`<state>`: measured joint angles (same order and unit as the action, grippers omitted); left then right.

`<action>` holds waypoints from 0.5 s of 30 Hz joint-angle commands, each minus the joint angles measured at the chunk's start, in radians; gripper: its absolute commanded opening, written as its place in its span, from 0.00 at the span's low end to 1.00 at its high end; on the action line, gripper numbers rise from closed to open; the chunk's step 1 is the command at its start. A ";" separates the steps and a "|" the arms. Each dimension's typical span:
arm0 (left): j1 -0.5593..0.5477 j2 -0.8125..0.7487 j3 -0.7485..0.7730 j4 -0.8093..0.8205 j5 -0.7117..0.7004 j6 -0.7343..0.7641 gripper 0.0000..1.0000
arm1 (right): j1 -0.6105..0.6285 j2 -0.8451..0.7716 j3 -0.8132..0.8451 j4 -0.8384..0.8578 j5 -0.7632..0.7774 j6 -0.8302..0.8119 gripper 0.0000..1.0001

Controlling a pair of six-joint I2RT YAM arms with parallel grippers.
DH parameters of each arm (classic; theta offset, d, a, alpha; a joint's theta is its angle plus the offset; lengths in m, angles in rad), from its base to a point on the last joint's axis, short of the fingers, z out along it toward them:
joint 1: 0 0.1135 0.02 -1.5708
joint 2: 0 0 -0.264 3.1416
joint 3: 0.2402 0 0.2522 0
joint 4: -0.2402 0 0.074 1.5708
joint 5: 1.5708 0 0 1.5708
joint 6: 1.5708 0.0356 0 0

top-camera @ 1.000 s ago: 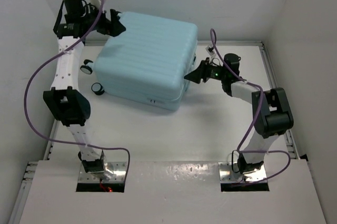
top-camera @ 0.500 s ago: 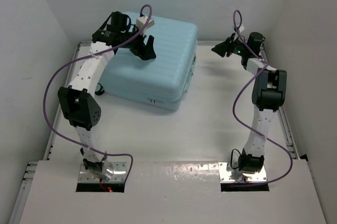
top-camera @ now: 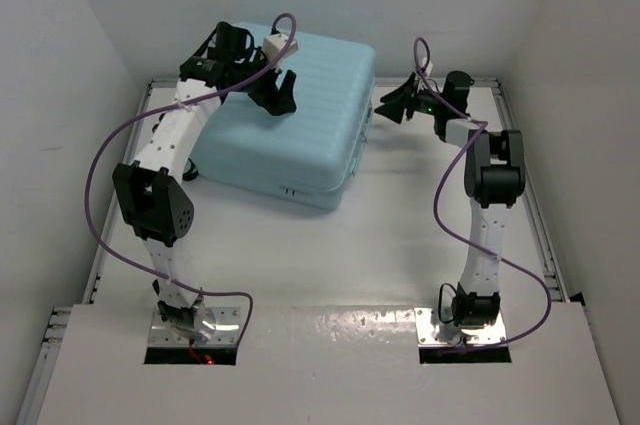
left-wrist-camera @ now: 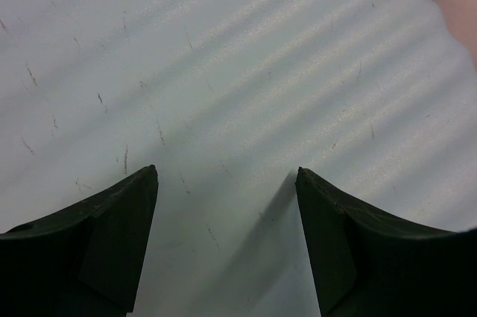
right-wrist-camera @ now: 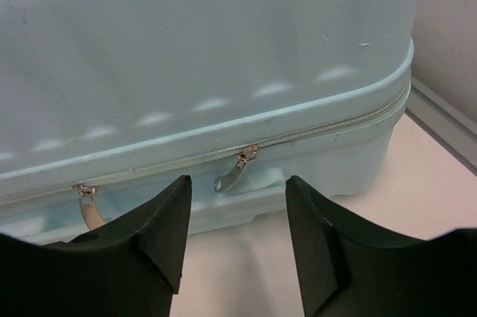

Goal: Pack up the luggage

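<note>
The luggage (top-camera: 290, 115) is a pale aqua ribbed hard-shell suitcase lying closed and flat at the back of the table. My left gripper (top-camera: 280, 97) rests open on its ribbed top (left-wrist-camera: 223, 71), holding nothing. My right gripper (top-camera: 392, 108) is open and empty beside the suitcase's right side, facing its zipper seam. In the right wrist view, a metal zipper pull (right-wrist-camera: 232, 172) hangs from the seam just beyond my gripper (right-wrist-camera: 237, 183), and a second pull (right-wrist-camera: 89, 205) hangs to the left. The suitcase side (right-wrist-camera: 223, 71) fills that view.
A black wheel (top-camera: 188, 173) of the suitcase shows at its left edge. White walls enclose the table (top-camera: 400, 235) on the left, back and right. A raised rim (right-wrist-camera: 447, 119) runs along the table's far edge near the right gripper.
The left gripper moved from the suitcase's back left corner onto its top. The right arm swung back to the far right, then came in again toward the suitcase's side.
</note>
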<state>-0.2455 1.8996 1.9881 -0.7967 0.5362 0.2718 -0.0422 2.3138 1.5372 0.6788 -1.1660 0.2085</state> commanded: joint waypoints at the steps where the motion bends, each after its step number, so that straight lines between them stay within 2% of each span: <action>1: -0.009 0.050 -0.014 -0.122 -0.033 -0.006 0.78 | -0.004 0.029 0.041 0.082 -0.047 -0.053 0.54; 7: -0.009 0.068 -0.003 -0.122 -0.033 -0.006 0.78 | 0.004 0.082 0.095 0.070 -0.075 -0.096 0.52; 15: -0.009 0.069 -0.003 -0.122 -0.051 -0.006 0.78 | 0.030 0.105 0.132 0.116 -0.100 -0.052 0.52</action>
<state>-0.2481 1.9125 2.0018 -0.7994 0.5247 0.2775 -0.0299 2.4203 1.6264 0.7147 -1.2129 0.1646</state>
